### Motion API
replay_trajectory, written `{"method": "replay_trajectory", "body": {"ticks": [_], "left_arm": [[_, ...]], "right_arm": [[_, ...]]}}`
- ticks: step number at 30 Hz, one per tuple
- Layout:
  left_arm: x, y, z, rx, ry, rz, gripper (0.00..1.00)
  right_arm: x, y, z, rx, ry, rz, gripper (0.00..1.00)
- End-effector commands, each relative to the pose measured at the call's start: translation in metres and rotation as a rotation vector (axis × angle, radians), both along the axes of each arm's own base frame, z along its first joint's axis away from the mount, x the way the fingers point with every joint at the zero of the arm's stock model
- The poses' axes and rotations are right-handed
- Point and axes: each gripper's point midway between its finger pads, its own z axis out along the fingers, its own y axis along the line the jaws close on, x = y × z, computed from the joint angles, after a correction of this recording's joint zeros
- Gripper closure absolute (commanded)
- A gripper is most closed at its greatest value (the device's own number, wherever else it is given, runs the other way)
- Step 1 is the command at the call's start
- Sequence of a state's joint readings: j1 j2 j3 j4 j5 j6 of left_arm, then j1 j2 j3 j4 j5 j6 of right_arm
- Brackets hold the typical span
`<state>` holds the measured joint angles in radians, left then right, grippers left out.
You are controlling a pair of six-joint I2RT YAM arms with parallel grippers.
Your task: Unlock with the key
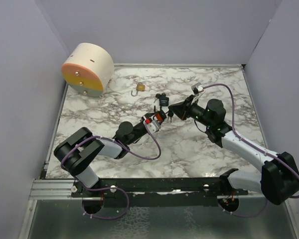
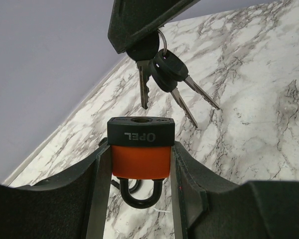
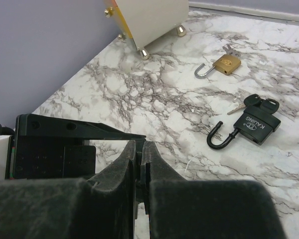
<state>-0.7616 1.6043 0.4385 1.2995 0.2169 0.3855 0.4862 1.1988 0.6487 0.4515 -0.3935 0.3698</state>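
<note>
Padlock (image 2: 141,159), orange with a black keyhole end, sits clamped between the jaws of the left gripper (image 1: 156,120) near the middle of the marble table (image 1: 199,149); its shackle (image 2: 141,195) shows between the fingers. The right gripper (image 1: 173,114), jaws pressed closed on the key bunch (image 2: 162,67), holds one key (image 2: 144,87) pointing at the keyhole (image 2: 138,120), tip just short of it; two spare keys splay right. Farther off, a black padlock (image 3: 254,124) and a brass padlock (image 3: 224,64) lie with shackles swung out, apart from both arms; a cream drum (image 1: 87,69) fills the far left corner; bare marble runs right and near, up to the wall (image 1: 279,74) and the table's near edge.
</note>
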Motion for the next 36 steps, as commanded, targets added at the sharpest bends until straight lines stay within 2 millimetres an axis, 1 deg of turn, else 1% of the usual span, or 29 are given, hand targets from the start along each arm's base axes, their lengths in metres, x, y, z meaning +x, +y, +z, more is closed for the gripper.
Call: {"method": "replay_trajectory", "body": {"ticks": [1, 9, 17, 26, 36], "left_arm": [[0.002, -0.004, 0.041, -0.069, -0.091, 0.006, 1.0], [0.0, -0.007, 0.044, -0.072, -0.094, 0.001, 1.0], [-0.002, -0.005, 0.045, -0.073, -0.097, 0.005, 1.0], [-0.002, -0.004, 0.047, -0.076, -0.1, 0.006, 1.0], [0.003, -0.004, 0.057, -0.115, -0.087, 0.028, 1.0]], "right_arm": [[0.001, 0.007, 0.009, 0.025, -0.031, 0.0, 0.99], [0.002, 0.011, 0.004, 0.021, -0.018, -0.004, 0.99], [0.006, 0.005, 0.005, 0.014, -0.021, -0.047, 0.99], [0.006, 0.005, 0.0, 0.007, -0.009, -0.046, 0.99], [0.004, 0.007, -0.006, 0.004, 0.012, -0.031, 0.99]]}}
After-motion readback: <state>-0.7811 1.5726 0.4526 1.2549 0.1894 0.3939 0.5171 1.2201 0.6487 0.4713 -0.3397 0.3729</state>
